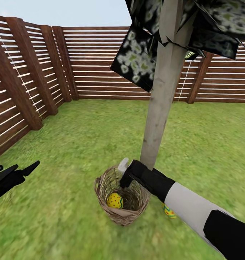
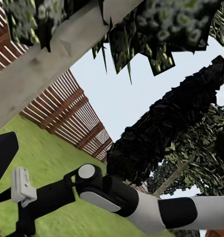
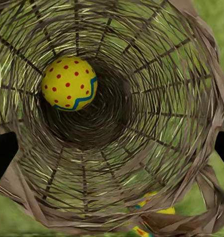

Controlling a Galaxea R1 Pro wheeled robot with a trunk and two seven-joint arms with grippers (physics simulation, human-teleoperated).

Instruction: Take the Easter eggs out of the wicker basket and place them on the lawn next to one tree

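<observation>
The wicker basket (image 1: 135, 207) stands on the lawn (image 1: 82, 144) at the foot of a pale tree (image 1: 160, 108) trunk. One yellow Easter egg (image 1: 115, 200) with red dots lies inside it, and the right wrist view looks straight down at this egg (image 3: 68, 83). A second egg (image 1: 169, 211) lies on the grass beside the basket, near the trunk, partly behind my right forearm. My right gripper (image 1: 125, 180) hangs open over the basket's mouth, fingertips (image 3: 3, 155) spread wide and holding nothing. My left gripper (image 1: 23, 169) is open and empty, low at the left.
A brown slat fence (image 1: 100, 61) closes the garden at the back and left. Dark blossom-flecked foliage (image 1: 136, 57) hangs low around the trunk. In the left wrist view, my right arm (image 2: 107, 190) shows before a black tree (image 2: 161, 133). Open grass spreads around the basket.
</observation>
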